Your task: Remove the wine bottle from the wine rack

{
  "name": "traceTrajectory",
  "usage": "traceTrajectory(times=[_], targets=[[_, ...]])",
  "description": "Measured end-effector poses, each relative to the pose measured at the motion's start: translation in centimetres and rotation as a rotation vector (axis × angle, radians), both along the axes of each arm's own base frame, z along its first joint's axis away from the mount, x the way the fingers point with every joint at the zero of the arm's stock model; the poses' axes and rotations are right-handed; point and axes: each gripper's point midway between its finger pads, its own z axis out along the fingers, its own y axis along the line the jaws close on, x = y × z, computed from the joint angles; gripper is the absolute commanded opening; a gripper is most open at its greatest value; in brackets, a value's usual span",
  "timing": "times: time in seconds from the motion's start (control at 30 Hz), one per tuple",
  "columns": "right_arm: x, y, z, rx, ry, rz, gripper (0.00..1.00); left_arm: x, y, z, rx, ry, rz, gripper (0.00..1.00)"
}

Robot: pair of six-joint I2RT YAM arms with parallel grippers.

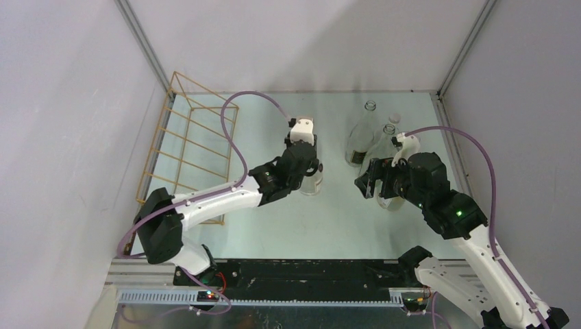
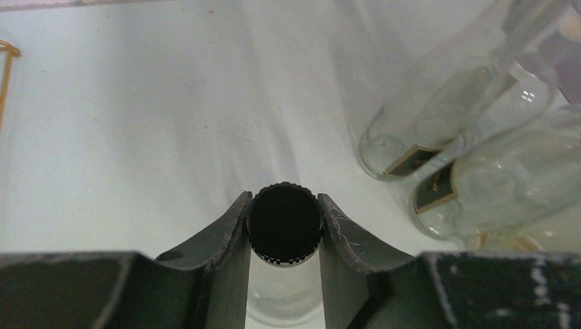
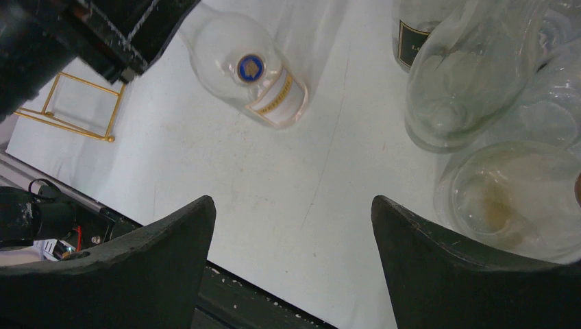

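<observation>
The gold wire wine rack [image 1: 192,137] stands along the left wall with no bottle on it; one corner shows in the right wrist view [image 3: 75,103]. My left gripper [image 2: 284,226] is shut on the black screw cap of a clear wine bottle [image 2: 284,223]. It holds the bottle upright over the middle of the table [image 1: 312,184], to the right of the rack. I cannot tell whether its base touches the table. The bottle's white label and blue emblem show in the right wrist view [image 3: 257,75]. My right gripper [image 3: 293,226] is open and empty above the table [image 1: 370,181].
Four other clear glass bottles stand at the right: three at the back [image 1: 361,137] [image 1: 387,140] and one under my right wrist [image 1: 394,199]. They show in the left wrist view [image 2: 445,116] and close to the right fingers [image 3: 514,199]. Walls enclose the table.
</observation>
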Motion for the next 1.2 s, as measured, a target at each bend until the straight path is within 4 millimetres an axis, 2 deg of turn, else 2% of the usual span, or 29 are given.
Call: traceTrajectory(times=[0.07,0.23,0.47,0.67,0.77,0.97,1.07,1.2], targets=[[0.0,0.0,0.0,-0.001,0.0,0.0,0.87,-1.1,-0.6,0.0,-0.008,0.009,-0.018,0.05],[0.0,0.0,-0.1,-0.003,0.001,-0.001,0.87,-2.8,-1.5,-0.1,-0.025,0.016,-0.032,0.32],[-0.1,-0.1,-0.9,-0.011,0.016,-0.001,0.87,-3.2,-1.4,0.0,-0.05,0.025,-0.021,0.58],[0.1,-0.2,-0.9,-0.013,0.012,-0.008,0.88,-3.6,-1.3,1.0,-0.091,0.021,-0.019,0.75],[0.4,-0.4,-0.8,-0.02,0.002,-0.027,0.88,-3.8,-1.0,1.5,-0.096,0.02,-0.019,0.88],[0.7,-0.9,-0.4,-0.027,-0.027,-0.055,0.88,-4.3,-0.1,1.8,-0.076,0.03,-0.02,0.99],[0.8,-1.2,-0.1,-0.034,-0.048,-0.058,0.88,-4.5,0.2,2.3,-0.078,0.03,-0.022,1.0],[0.9,-1.2,0.3,-0.037,-0.073,-0.049,0.88,-4.8,0.7,4.3,-0.108,0.014,-0.025,1.0]])
